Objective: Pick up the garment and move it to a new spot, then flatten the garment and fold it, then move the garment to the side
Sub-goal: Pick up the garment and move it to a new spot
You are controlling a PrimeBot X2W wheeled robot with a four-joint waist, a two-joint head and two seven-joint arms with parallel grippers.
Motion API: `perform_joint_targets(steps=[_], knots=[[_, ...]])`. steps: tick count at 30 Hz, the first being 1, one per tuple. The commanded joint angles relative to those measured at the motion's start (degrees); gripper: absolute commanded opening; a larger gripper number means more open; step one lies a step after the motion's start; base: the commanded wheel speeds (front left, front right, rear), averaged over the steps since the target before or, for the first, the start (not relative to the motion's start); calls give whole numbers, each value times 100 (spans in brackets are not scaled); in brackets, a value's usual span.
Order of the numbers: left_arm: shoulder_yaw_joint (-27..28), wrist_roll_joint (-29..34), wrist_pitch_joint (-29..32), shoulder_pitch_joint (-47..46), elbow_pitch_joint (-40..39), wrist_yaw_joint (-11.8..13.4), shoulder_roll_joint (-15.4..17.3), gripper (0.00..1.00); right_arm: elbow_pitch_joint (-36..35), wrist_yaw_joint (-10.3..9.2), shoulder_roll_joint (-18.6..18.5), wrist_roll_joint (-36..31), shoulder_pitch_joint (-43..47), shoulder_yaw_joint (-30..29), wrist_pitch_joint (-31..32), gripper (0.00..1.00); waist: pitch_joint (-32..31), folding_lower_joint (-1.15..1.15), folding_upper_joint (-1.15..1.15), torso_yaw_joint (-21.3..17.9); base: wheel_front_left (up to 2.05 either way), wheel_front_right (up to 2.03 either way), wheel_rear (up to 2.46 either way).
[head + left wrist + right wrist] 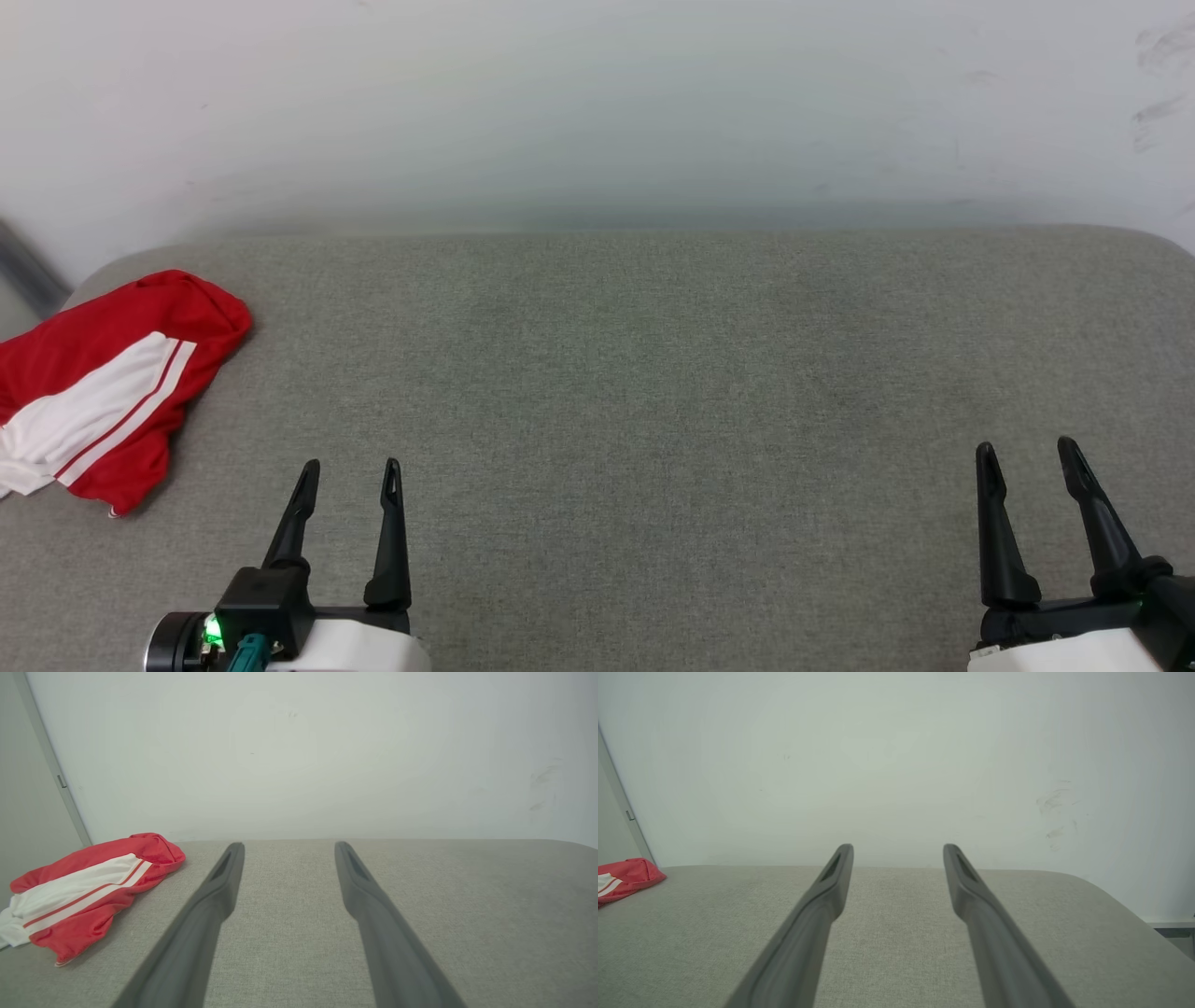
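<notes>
Left gripper (352, 464) and right gripper (1025, 445) are held wide, empty; garment (103, 383) (bunched, red and white) is laid at worktop (653, 373) left edge.

The garment (112, 383) lies at the left edge of the desk (607, 373), which backs onto a wall (597, 112). The left gripper (353, 464) sits near it at the front. The right gripper (1025, 448) is well apart at front right, and both sets of fingers (390, 532) point toward the wall.

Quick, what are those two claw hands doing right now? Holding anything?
Left gripper: open, holding nothing; the garment lies apart, off to its left.
Right gripper: open, holding nothing.
</notes>
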Motion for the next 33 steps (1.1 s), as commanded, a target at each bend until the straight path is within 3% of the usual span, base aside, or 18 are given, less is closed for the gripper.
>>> perform_joint_targets(steps=[1,25,33], knots=[[28,-28,-27,53,11,-26,-5,100,-4,-2,13,58,79,-2,-12,100,0,0,0,-2,0,0,0],[102,-236,-24,61,69,-63,-17,100,220,-2,13,538,105,23,-12,100,42,0,0,-12,0,0,0],[144,-224,-24,-43,103,-48,-17,100,224,-2,13,485,98,24,-12,100,70,0,0,176,0,0,0]])
